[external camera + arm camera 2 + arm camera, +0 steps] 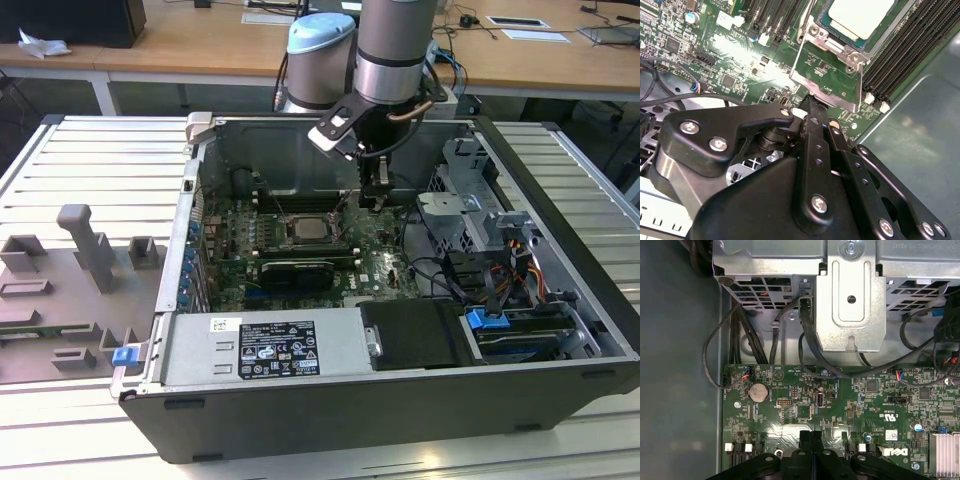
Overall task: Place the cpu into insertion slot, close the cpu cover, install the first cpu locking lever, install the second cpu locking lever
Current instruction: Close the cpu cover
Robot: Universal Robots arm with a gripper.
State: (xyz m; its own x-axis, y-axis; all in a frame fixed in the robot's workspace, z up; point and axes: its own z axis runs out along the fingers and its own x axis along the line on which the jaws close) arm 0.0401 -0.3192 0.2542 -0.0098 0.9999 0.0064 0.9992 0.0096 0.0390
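Note:
The silvery cpu (855,17) lies flat in the insertion slot (832,45) on the green board; in the exterior view the cpu (303,230) sits mid-board. The cpu cover (860,85), a thin metal frame with an open centre, stands raised on the slot's right side, not down over the chip. My gripper (810,102) is shut with nothing between its fingers, and its tip is at the cover's outer edge. In the exterior view the gripper (372,203) hangs just to the right of the slot. In the first wrist view the closed fingers (805,437) hover over the board.
Black memory slots (900,55) flank the socket. A black card with a fan (297,270) lies in front of it. A metal drive cage (850,295) and loose cables (450,275) fill the case's right side. The power supply (265,350) sits at the front.

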